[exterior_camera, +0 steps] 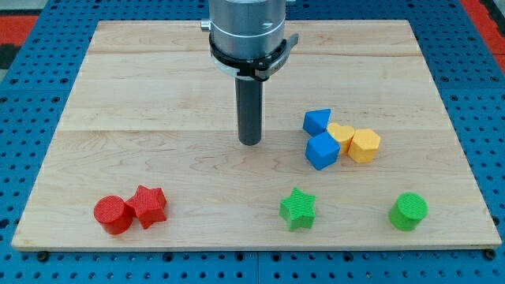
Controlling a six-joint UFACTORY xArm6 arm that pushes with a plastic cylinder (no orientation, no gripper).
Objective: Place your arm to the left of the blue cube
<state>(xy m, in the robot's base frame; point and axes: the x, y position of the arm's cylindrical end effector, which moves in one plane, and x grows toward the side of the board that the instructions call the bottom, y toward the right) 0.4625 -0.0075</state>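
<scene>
The blue cube (322,151) sits right of the board's middle. It touches a yellow heart-like block (341,135) and lies just below a blue triangular block (316,121). A yellow hexagonal block (364,146) sits against the yellow heart's right side. My tip (250,142) rests on the board to the left of the blue cube, apart from it by a gap wider than the cube and slightly higher in the view.
A red cylinder (113,214) and a red star (148,206) touch at the view's bottom left. A green star (297,208) and a green cylinder (409,211) lie near the bottom edge. The wooden board (158,95) sits on a blue perforated table.
</scene>
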